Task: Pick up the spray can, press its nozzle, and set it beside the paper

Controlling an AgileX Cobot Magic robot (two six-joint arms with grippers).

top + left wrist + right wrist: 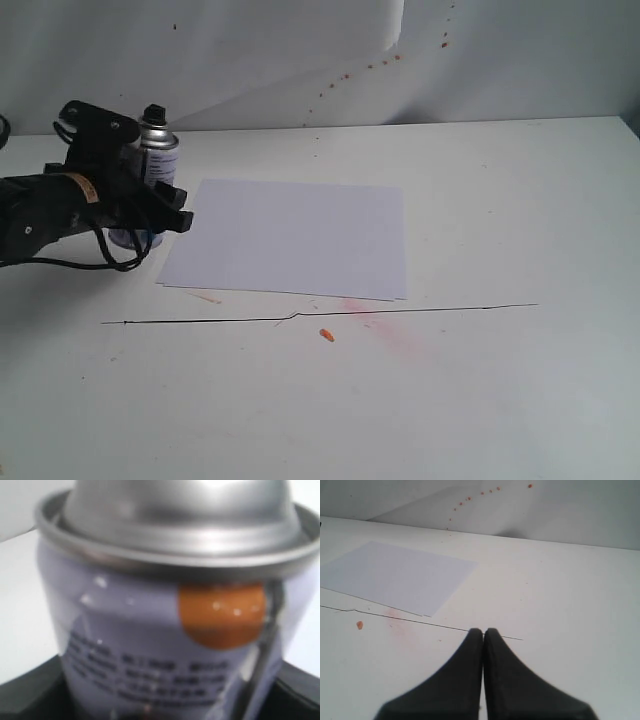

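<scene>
My left gripper (172,207) is clamped on the small silver metal spray can (158,150), with a black finger against each side of its pale label. Up close, an orange dot sits under the can's shiny domed shoulder. The can stands upright at the left rear of the white table (500,200), its small black plastic nozzle (153,110) uncovered on top. My wrist hides its base, so I cannot tell whether it rests on the tabletop.

Just to the right of it lies the plain white rectangular paper (290,235), flat, its left edge near my fingers. In front of the sheet a thin black line (400,310) runs across the table, with a small orange scrap (326,335) and a faint reddish smear (390,328) beside it. A black cable loop (115,262) hangs under my left wrist. Red specks (396,57) dot the grey back wall.

My right gripper (483,635) hovers over bare table well apart from the sheet, fingers pressed together on nothing.
</scene>
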